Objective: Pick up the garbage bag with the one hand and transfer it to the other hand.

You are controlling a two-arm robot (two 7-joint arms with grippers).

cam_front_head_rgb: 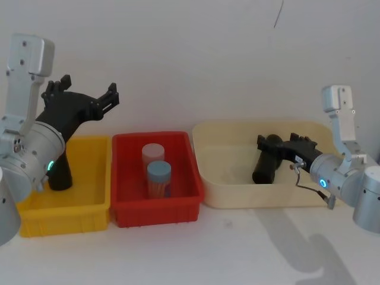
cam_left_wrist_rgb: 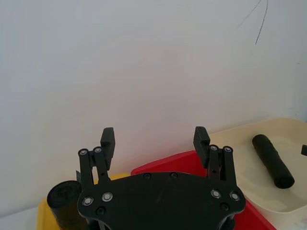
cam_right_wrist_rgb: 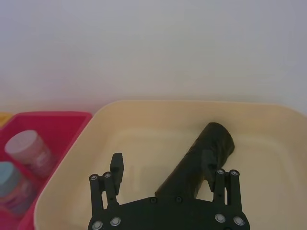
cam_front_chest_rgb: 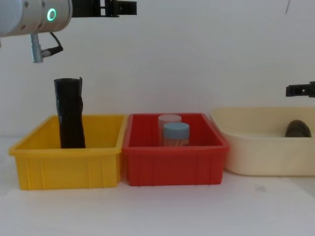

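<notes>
Right wrist view showed the garbage bag [cam_right_wrist_rgb: 207,155] lying tilted in the cream tub [cam_right_wrist_rgb: 144,106]. The right gripper [cam_right_wrist_rgb: 163,164] hung over the roll's near end, jaws spread wide and not closed on it. Well apart, the left gripper [cam_left_wrist_rgb: 154,136] hung high above the yellow bin [cam_front_head_rgb: 89,208], jaws wide and empty.
</notes>
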